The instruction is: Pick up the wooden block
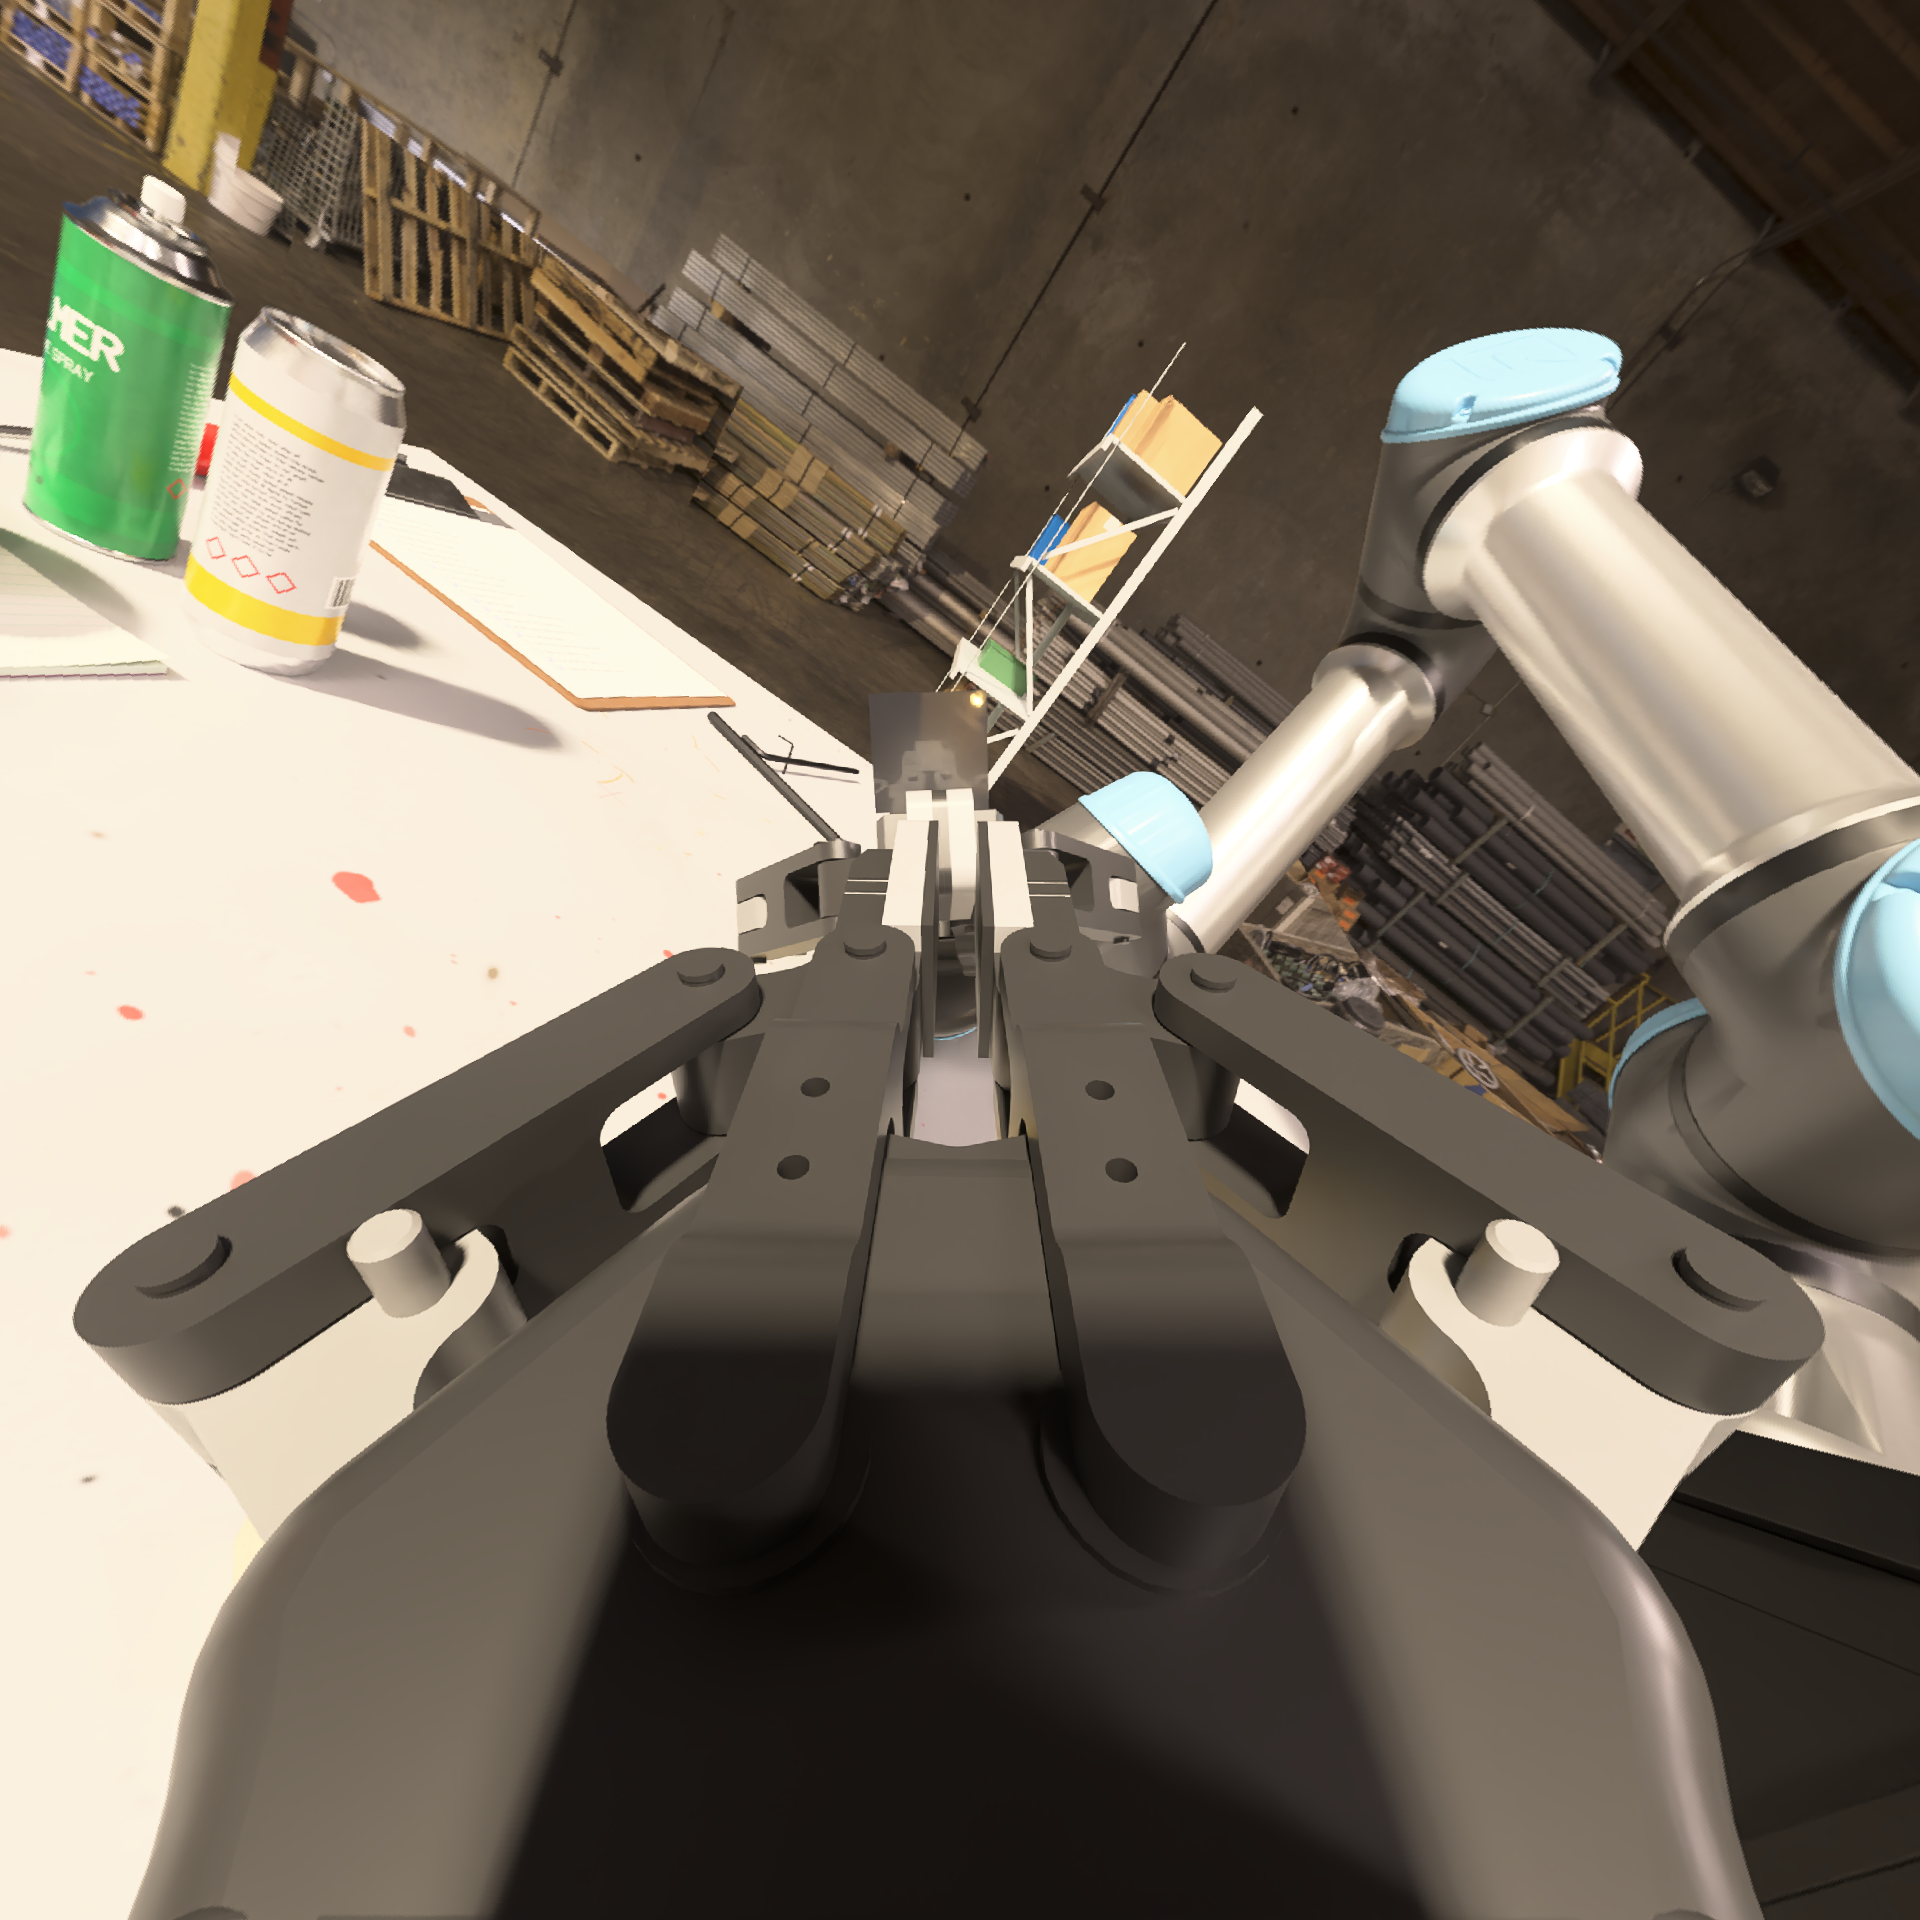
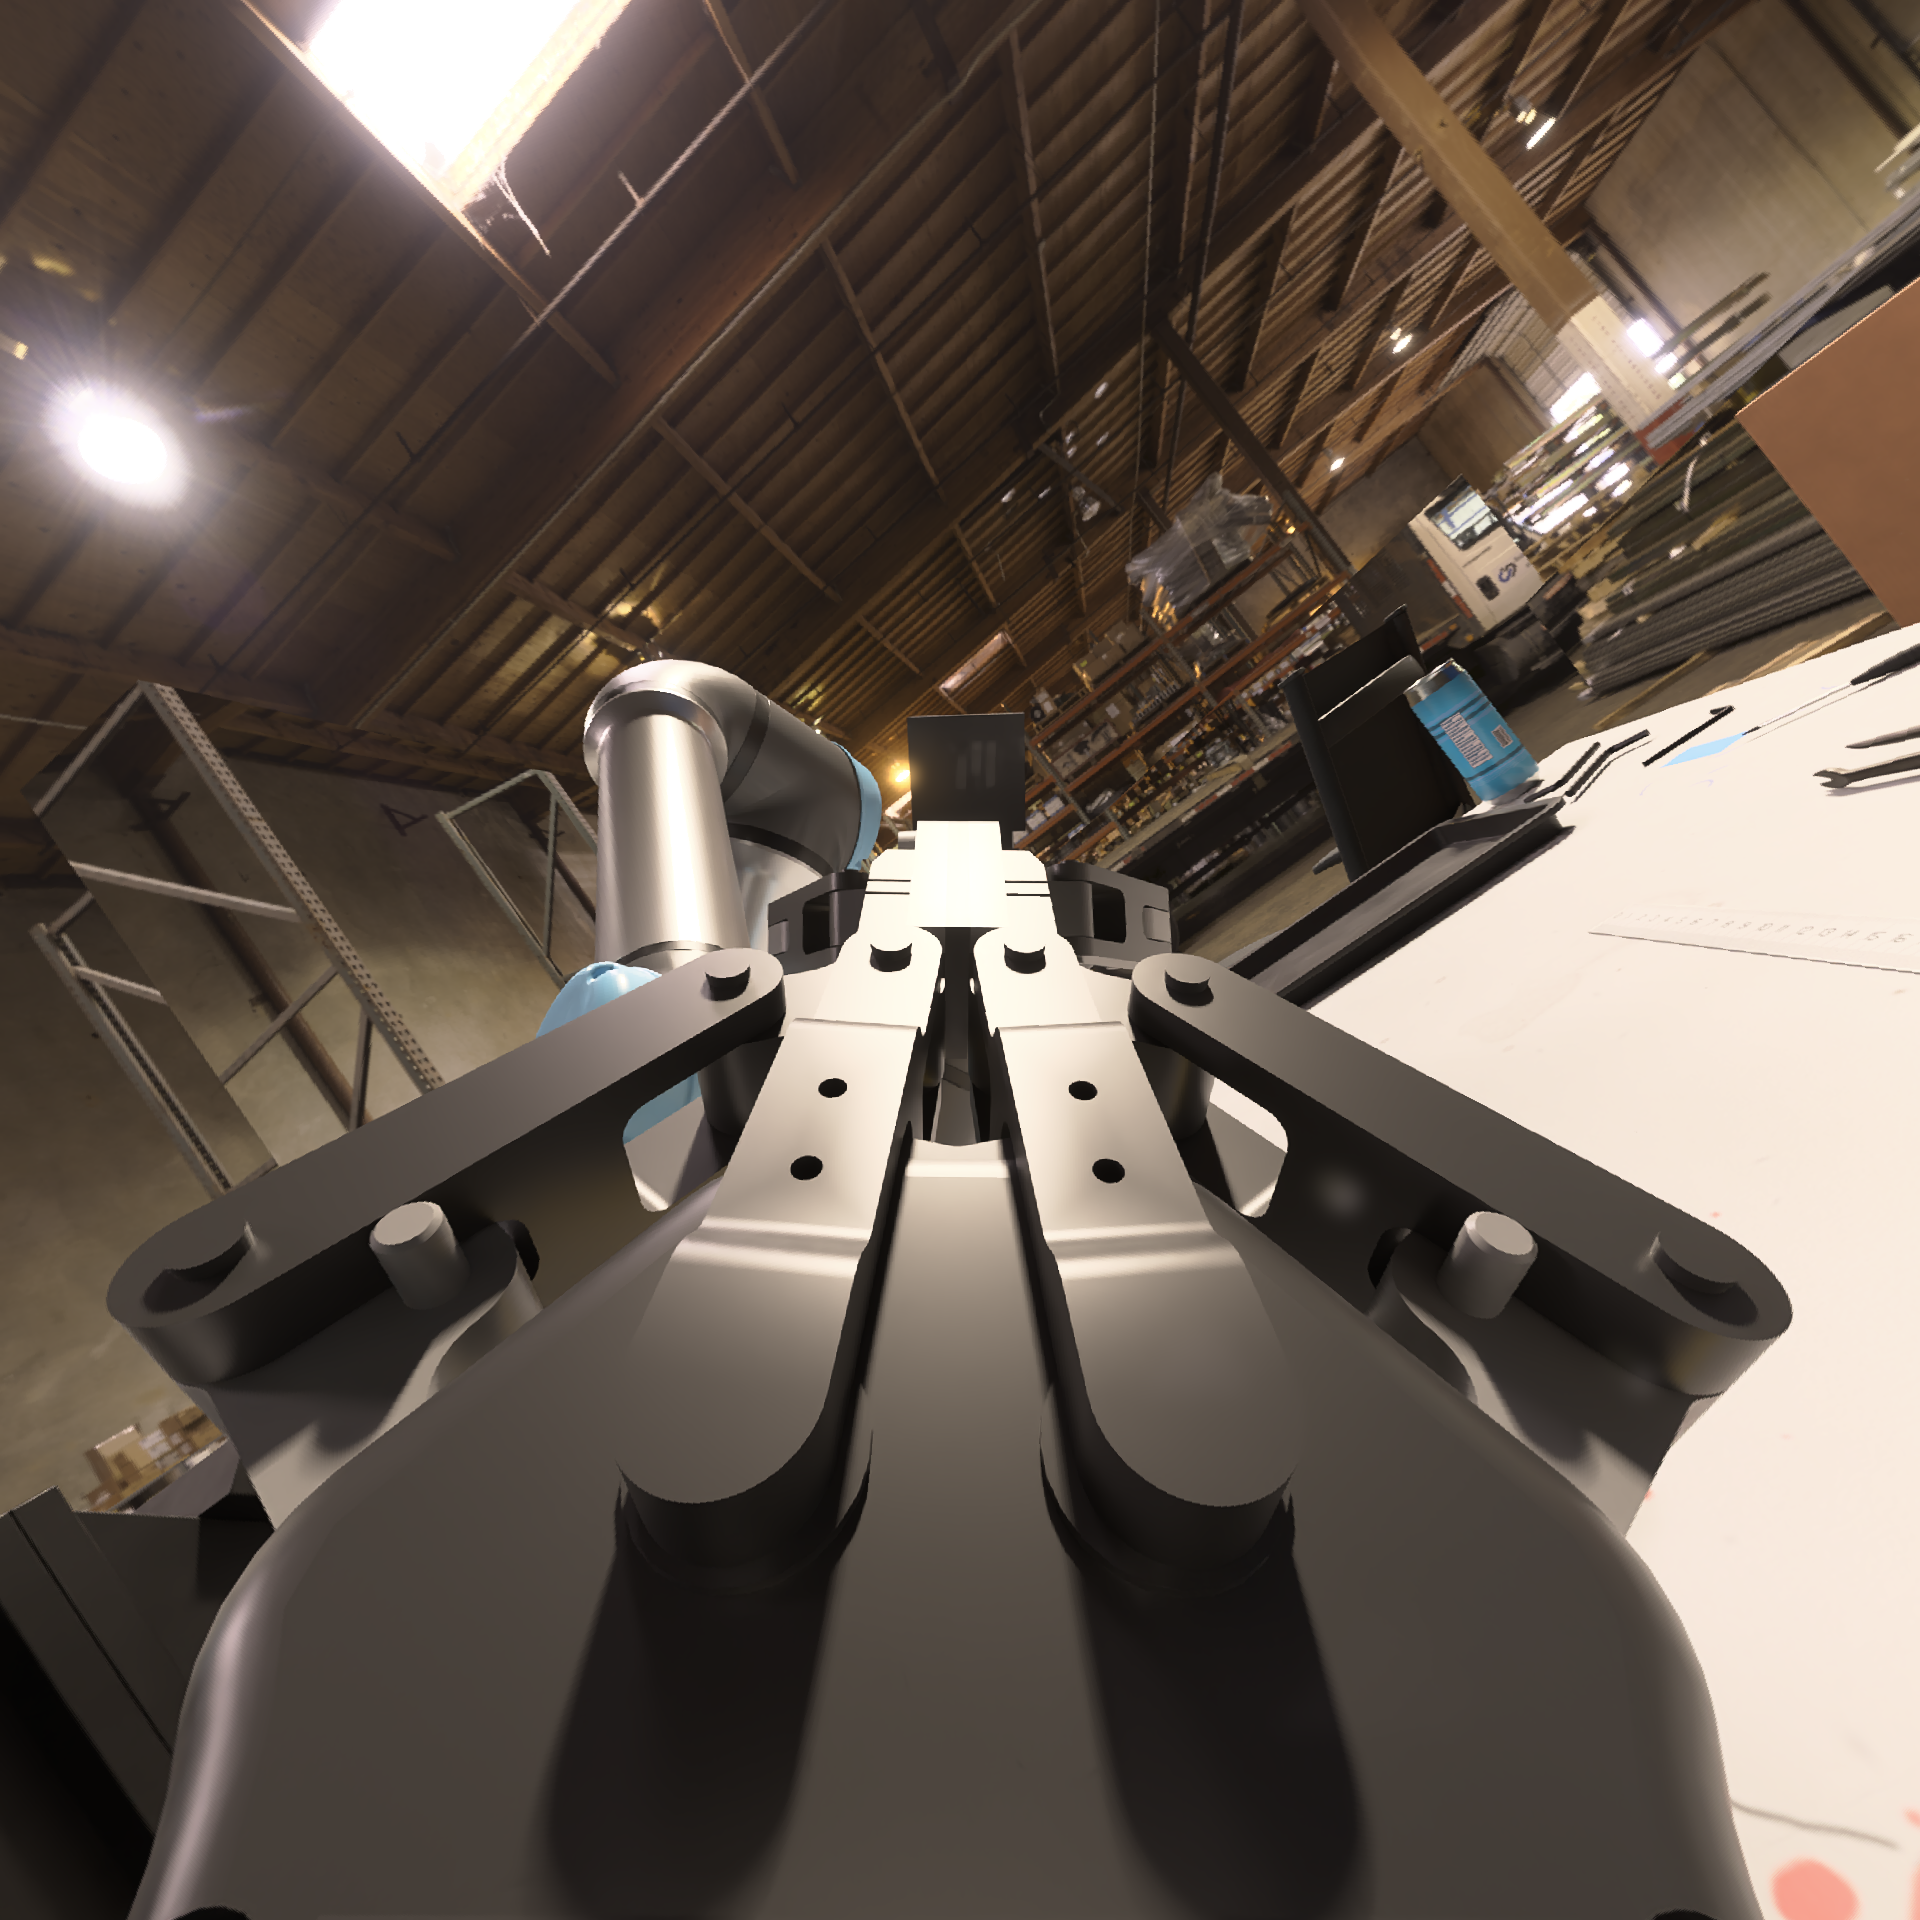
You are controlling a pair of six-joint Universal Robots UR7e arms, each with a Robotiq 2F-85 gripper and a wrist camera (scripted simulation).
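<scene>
No wooden block shows clearly in either view. A flat brown face (image 2: pixel 1849 416) juts in at the right edge of the right wrist view; I cannot tell what it is. My left gripper (image 1: pixel 956 883) has its pads almost together with a narrow gap and nothing between them. My right gripper (image 2: pixel 961 883) is shut and empty. The two grippers point at each other, tip to tip, near the table's edge. The right gripper (image 1: pixel 940 810) shows just beyond the left one's tips.
On the white table (image 1: pixel 312 935) stand a green spray can (image 1: pixel 120 384) and a white-and-yellow can (image 1: pixel 291 488), beside a clipboard (image 1: pixel 540 613). The right arm (image 1: pixel 1558 582) fills the right side. The right wrist view shows a blue can (image 2: pixel 1470 743), a black stand (image 2: pixel 1382 748) and thin tools (image 2: pixel 1870 774).
</scene>
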